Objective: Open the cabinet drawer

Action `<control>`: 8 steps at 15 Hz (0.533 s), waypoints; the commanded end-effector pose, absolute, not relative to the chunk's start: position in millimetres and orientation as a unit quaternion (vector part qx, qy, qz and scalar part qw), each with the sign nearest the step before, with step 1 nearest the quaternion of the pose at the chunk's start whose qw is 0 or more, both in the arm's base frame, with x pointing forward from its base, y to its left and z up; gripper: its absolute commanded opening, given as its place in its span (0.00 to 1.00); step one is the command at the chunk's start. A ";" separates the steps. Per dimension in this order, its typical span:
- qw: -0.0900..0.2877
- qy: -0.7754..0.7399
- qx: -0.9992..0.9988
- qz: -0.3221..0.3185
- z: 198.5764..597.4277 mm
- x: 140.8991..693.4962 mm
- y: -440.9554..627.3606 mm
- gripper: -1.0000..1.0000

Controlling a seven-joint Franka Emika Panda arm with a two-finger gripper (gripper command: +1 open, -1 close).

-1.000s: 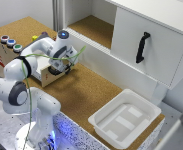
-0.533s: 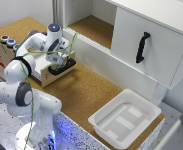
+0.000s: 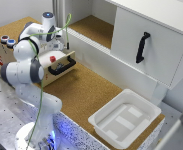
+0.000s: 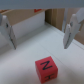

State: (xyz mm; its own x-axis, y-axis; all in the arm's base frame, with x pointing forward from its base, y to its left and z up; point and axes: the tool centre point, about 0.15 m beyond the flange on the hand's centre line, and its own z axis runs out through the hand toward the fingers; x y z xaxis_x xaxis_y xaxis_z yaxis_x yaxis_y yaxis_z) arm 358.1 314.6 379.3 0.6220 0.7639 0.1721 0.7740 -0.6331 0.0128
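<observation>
We see the cabinet drawer [image 3: 98, 57] as a wooden one with a black handle, left of the middle of the exterior view. A long, low white panel runs diagonally from the upper middle of the frame down toward the right, below the cork-lined opening [image 3: 93, 27] and the large white door panel [image 3: 146, 45] with its black vertical handle [image 3: 142, 47]. The drawer's front faces the cork worktop [image 3: 86, 95] and stands pulled out from the cabinet.

The pincer [image 3: 60, 44] sits in the upper left of that frame, over the open drawer. In the wrist view, its two fingers [image 4: 7, 31] stand wide apart with nothing between them, so we read the pincer [image 4: 39, 30] as open and empty. Below it lies a red cube [image 4: 46, 69] with a black letter.

The wooden drawer [image 3: 58, 62] with a black handle sits under the arm. A white plastic tray [image 3: 126, 117] rests at the lower right.
</observation>
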 end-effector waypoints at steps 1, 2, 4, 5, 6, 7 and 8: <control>0.017 -0.444 -0.896 0.002 340.3 391.4 299.6 1.00; 0.017 -0.445 -0.895 0.005 331.3 393.4 294.2 1.00; 0.028 -0.454 -0.890 0.008 317.0 393.1 288.5 1.00; 0.029 -0.464 -0.885 0.001 314.2 390.0 288.1 1.00; 0.036 -0.472 -0.881 -0.003 313.1 388.0 288.7 1.00; 0.038 -0.482 -0.876 -0.008 312.9 384.5 290.6 1.00; 0.033 -0.487 -0.872 -0.015 314.9 380.9 292.7 0.00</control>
